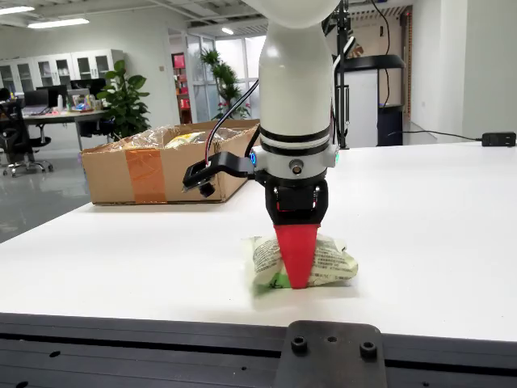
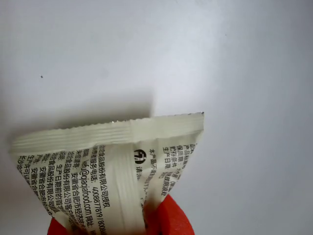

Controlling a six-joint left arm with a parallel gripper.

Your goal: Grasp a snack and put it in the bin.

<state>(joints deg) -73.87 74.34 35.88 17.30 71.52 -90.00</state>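
Note:
A pale green and white snack packet (image 1: 335, 263) lies on the white table (image 1: 428, 218) near its front edge in the front view. My gripper (image 1: 297, 271) points straight down onto the packet's middle, its red fingers seen edge-on as one wedge. In the view that rides on the gripper, the packet (image 2: 112, 156) shows its crimped seam and black print. It is bunched between the two red fingers (image 2: 171, 218) at the bottom edge, and my gripper (image 2: 112, 229) looks shut on it. The packet still rests on the table.
An open cardboard box (image 1: 145, 174) lined with clear plastic stands at the back left of the table in the front view, holding some packets. A black frame rail (image 1: 161, 347) runs along the table's front edge. A black adapter (image 1: 498, 139) lies at the far right.

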